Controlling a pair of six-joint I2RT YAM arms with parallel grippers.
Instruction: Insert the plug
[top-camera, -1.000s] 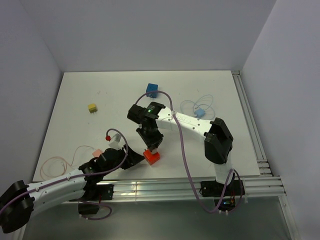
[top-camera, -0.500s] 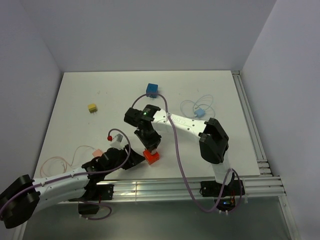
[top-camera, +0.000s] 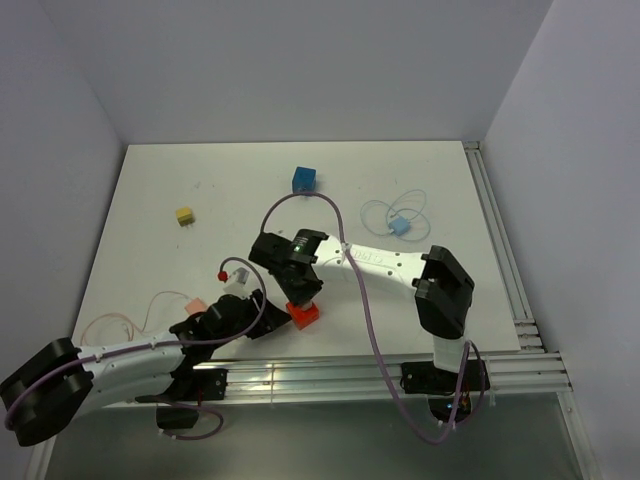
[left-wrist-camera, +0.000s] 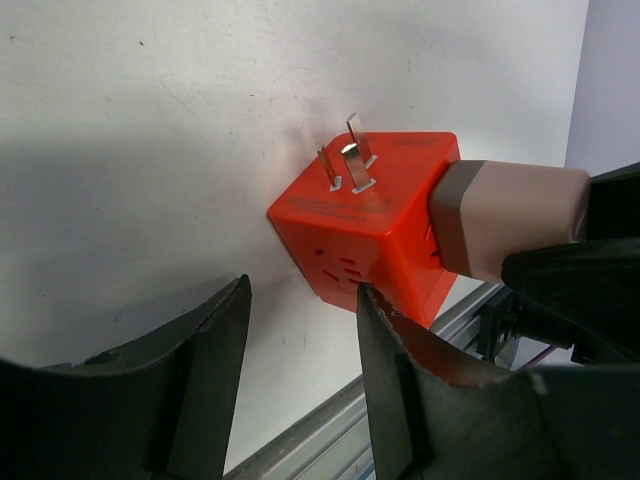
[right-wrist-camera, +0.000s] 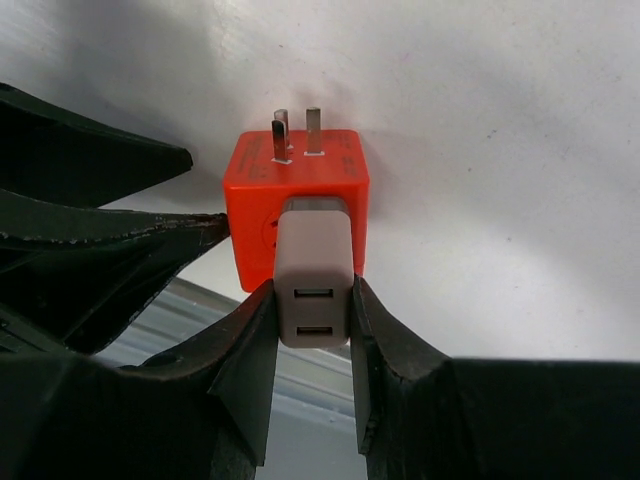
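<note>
Right tool shifted, plug touching cube

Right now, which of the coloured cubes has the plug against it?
The orange-red cube at the near edge: the right gripper holds the grey plug against its top. The blue cube and yellow block stand alone.
</note>
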